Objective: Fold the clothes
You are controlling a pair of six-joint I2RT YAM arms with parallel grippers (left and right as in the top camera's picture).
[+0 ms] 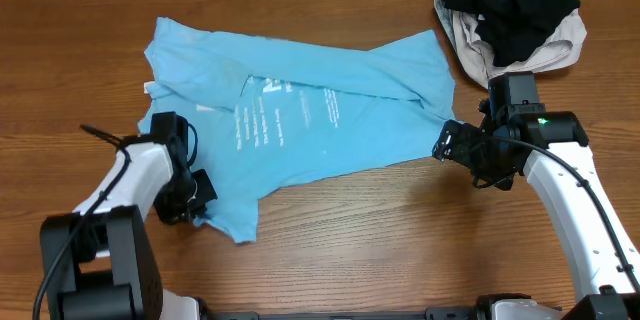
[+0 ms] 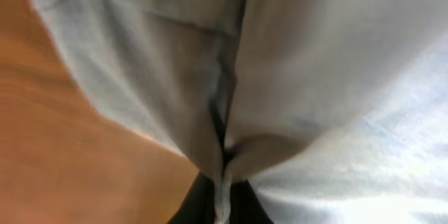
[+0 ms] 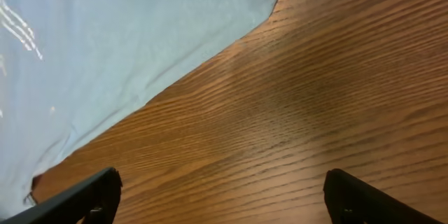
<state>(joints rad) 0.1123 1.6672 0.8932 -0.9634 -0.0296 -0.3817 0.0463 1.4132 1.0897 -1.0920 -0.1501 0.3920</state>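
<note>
While the light blue T-shirt (image 1: 300,125) lies spread but rumpled across the middle of the table (image 1: 400,230), white print facing up, its near-left corner sits in the left gripper (image 1: 197,195). Left wrist view: jaws closed tight on a bunched fold of the shirt (image 2: 336,77), cloth puckered right at the dark fingertips (image 2: 190,208), bare wood (image 2: 63,147) to the left. Very blurry, fabric fills most of the view.

Folds run across the shirt's far edge, and one sleeve points far-left. The right end of the shirt comes to a point just beside the right gripper (image 1: 445,143). Right wrist view: right gripper (image 3: 224,203) spread wide, holding nothing, both fingers (image 3: 77,199) over bare tabletop (image 3: 315,98), shirt edge (image 3: 105,49) running diagonally ahead of them, apart from the tips.

Far-right corner of the table: a black garment (image 1: 510,0) heaped on a beige garment (image 1: 470,45), separate from the blue shirt, just beyond the right arm.
</note>
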